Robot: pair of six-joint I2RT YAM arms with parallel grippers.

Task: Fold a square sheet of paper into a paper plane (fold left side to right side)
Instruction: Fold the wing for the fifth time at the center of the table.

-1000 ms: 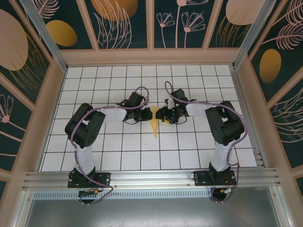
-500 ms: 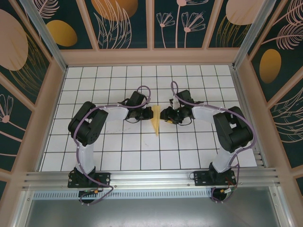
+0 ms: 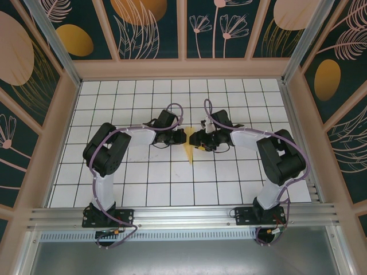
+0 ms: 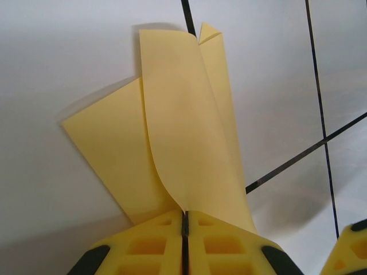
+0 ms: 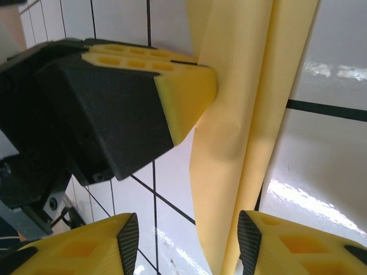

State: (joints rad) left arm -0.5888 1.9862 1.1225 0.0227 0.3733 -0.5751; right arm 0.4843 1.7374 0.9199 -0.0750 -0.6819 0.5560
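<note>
While the left gripper (image 4: 184, 220) pinched it and the right gripper (image 5: 189, 229) gaped, the narrow, creased yellow paper plane (image 3: 190, 150) pointed lengthwise toward the arm bases (image 3: 109, 216).

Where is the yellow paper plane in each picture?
Top external: the paper plane lies near the picture's centre.
Left wrist: it fills the centre, rising from shut yellow fingers at the bottom.
Right wrist: a tall strip, top to bottom, right of centre.
Shared landmark: the left gripper, pinching the paper; in the right wrist view its yellow pad touches the strip's left edge.
</note>
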